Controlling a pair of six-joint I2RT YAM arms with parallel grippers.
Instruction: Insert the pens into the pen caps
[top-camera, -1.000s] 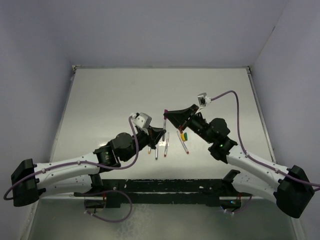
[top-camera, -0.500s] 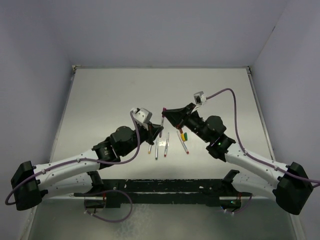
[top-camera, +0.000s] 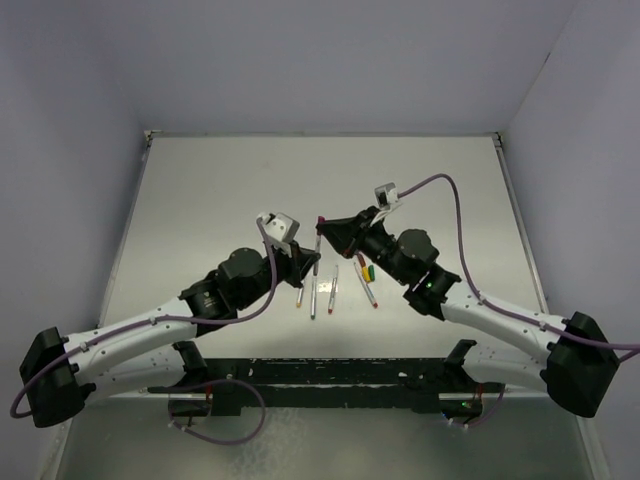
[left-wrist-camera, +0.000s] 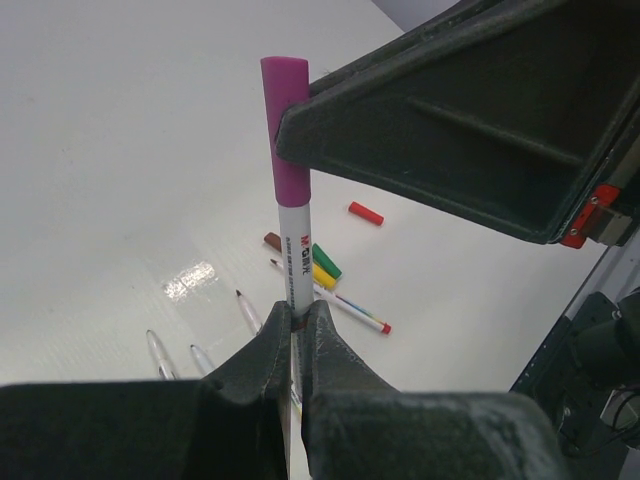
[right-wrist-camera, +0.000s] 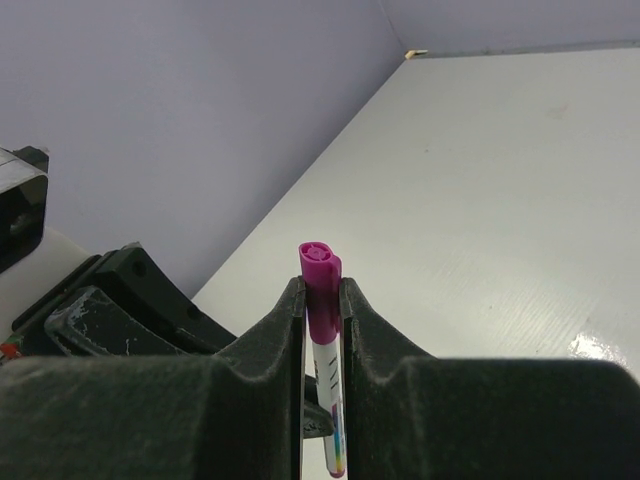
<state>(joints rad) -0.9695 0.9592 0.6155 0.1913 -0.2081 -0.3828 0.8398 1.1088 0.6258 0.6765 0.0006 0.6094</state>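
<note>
My left gripper (left-wrist-camera: 297, 318) is shut on the barrel of a silver-grey pen (left-wrist-camera: 292, 250) and holds it upright above the table. A magenta cap (left-wrist-camera: 285, 130) sits on the pen's top end. My right gripper (right-wrist-camera: 321, 292) is shut on that magenta cap (right-wrist-camera: 320, 275). In the top view the two grippers meet at mid-table, the left gripper (top-camera: 311, 258) just below the right gripper (top-camera: 322, 226). On the table lie a red cap (left-wrist-camera: 365, 213), a dark red cap (left-wrist-camera: 272, 240), a green cap (left-wrist-camera: 326, 260), a yellow cap (left-wrist-camera: 322, 275) and a red-tipped pen (left-wrist-camera: 350, 305).
Three more pens (top-camera: 314, 297) lie side by side on the white table (top-camera: 200, 200) under the grippers, also in the left wrist view (left-wrist-camera: 250, 312). A raised rim (top-camera: 320, 134) and grey walls bound the table at the back and sides.
Both grippers have moved a little left and closer together. The pen in my left gripper has come up against the magenta cap in my right gripper and now sits in it.
</note>
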